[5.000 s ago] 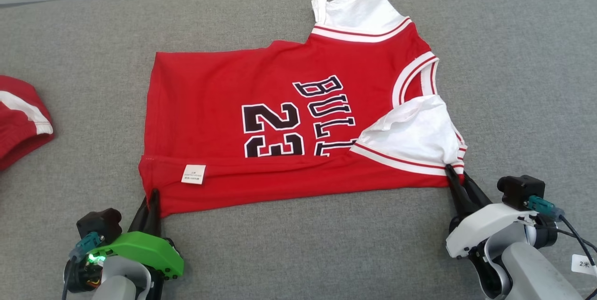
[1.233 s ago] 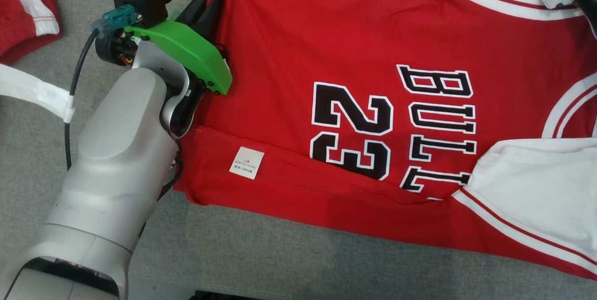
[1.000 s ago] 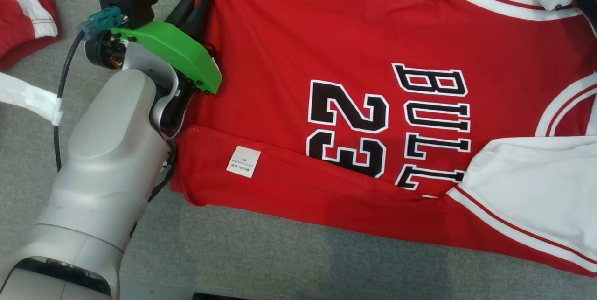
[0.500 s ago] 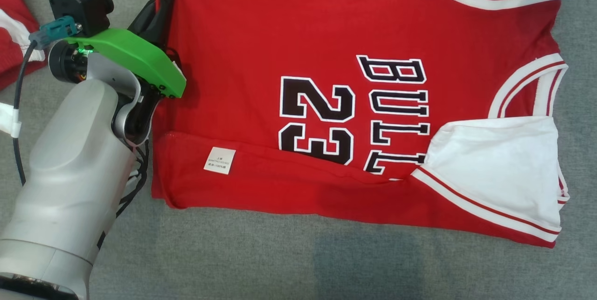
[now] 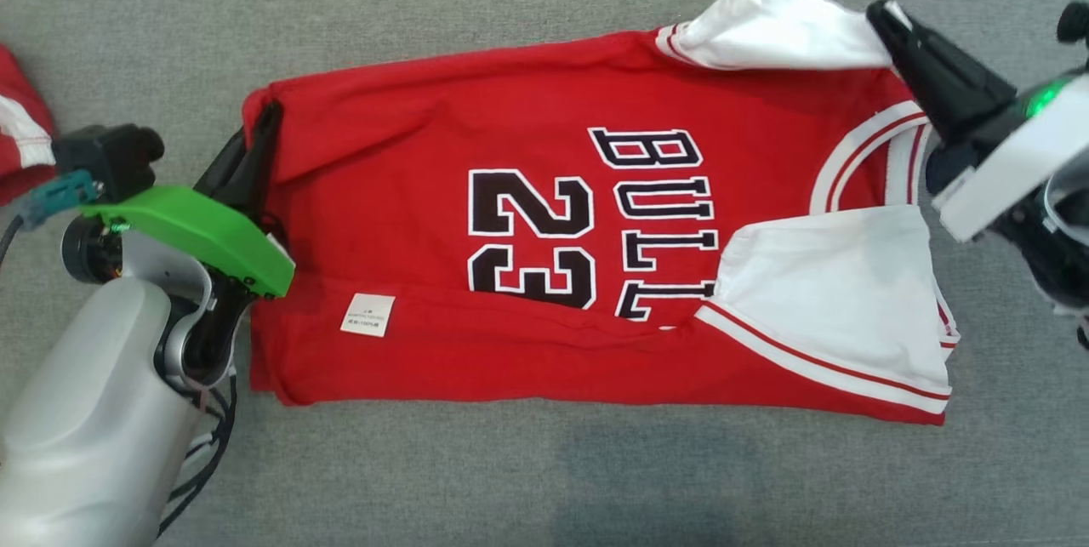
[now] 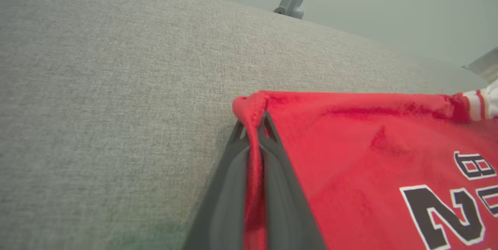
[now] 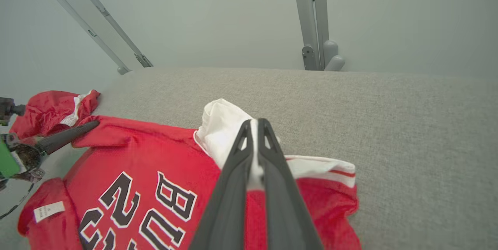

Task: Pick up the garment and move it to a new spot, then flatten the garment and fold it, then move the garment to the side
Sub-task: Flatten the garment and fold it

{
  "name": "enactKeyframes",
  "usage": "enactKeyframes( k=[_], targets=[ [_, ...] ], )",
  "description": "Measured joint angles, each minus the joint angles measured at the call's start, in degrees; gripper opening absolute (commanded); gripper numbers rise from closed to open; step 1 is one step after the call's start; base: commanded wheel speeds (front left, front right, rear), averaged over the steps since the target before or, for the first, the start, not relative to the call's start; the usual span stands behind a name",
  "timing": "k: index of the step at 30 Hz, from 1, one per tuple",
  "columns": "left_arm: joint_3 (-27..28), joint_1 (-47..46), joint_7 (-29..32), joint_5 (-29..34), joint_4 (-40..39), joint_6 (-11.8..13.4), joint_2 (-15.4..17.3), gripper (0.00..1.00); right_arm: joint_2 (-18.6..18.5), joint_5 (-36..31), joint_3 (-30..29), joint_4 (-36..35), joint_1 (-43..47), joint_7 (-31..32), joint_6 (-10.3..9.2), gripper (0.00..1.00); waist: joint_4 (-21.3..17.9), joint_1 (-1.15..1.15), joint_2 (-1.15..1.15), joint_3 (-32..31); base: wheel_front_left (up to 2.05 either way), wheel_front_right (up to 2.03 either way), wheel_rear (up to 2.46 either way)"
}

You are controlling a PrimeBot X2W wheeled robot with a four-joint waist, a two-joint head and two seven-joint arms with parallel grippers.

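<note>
The garment (image 5: 544,215) is a red jersey with white sleeves and black "BULLS 23" lettering, spread on the grey cushion with its near edge folded up over the front. My left gripper (image 5: 265,117) is shut on its far left hem corner, and the left wrist view shows red cloth pinched between the dark fingers (image 6: 272,172). At the far right, my right gripper (image 5: 880,13) is shut on the far white sleeve (image 5: 770,24); its wrist view shows white cloth between its fingers (image 7: 233,172). The near white sleeve (image 5: 838,304) lies folded over the chest.
Another red and white garment (image 5: 21,134) lies at the left edge, also seen as a red heap (image 7: 52,112) in the right wrist view. The grey cushion (image 5: 527,470) extends bare in front of the jersey. Metal frame posts (image 7: 315,16) stand behind the cushion.
Both grippers have drawn back toward me, gripping the jersey's far corners. The far edge now sags inward and wrinkles. The head camera has also shifted, bringing the right gripper into view.
</note>
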Motion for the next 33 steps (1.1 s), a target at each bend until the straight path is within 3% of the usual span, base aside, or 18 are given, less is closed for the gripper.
enactKeyframes(
  k=[11,18,25,26,27,28,33],
  targets=[
    [2.6,11.3,0.7,-2.5,-14.0,5.1,6.4,0.00,-1.1,1.7,-8.4,-12.0,24.1,-4.4,-0.02,0.00,-3.5,0.00,0.00,-2.4,0.00,0.00,0.00],
    [4.0,17.2,-0.2,-3.7,-19.6,7.7,7.9,0.00,3.6,0.7,-15.1,-15.3,38.3,-4.7,-0.02,0.00,-4.2,0.00,0.00,-2.3,0.00,0.00,0.00],
    [4.3,21.7,-1.2,-5.5,-20.4,8.9,7.7,0.02,9.6,-5.1,-18.5,-11.6,42.4,-1.7,-0.02,0.00,-4.6,0.00,0.00,-2.6,0.00,0.00,0.00],
    [4.1,22.0,-1.4,-5.5,-20.2,8.9,7.4,0.33,10.5,-6.3,-19.1,-10.9,42.5,-1.1,-0.02,0.13,-4.6,0.00,0.00,-2.7,0.00,0.00,0.00],
    [4.0,22.1,-1.9,-5.5,-19.8,9.3,7.1,0.96,11.3,-7.5,-20.0,-10.3,42.5,-1.1,-0.02,0.41,-4.6,0.00,0.00,-2.8,0.00,0.00,0.00],
    [3.9,22.1,-2.4,-5.1,-19.4,9.5,6.9,1.00,12.1,-9.5,-21.1,-9.4,42.5,-1.1,-0.02,1.00,-4.6,0.00,0.00,-2.9,0.00,0.00,0.00],
    [3.9,22.6,-5.6,-2.5,-18.5,11.5,5.9,1.00,15.3,-17.9,-26.3,-7.6,42.5,-2.2,-0.02,1.00,-4.6,0.00,0.00,-3.5,0.00,0.00,0.00]
  ],
)
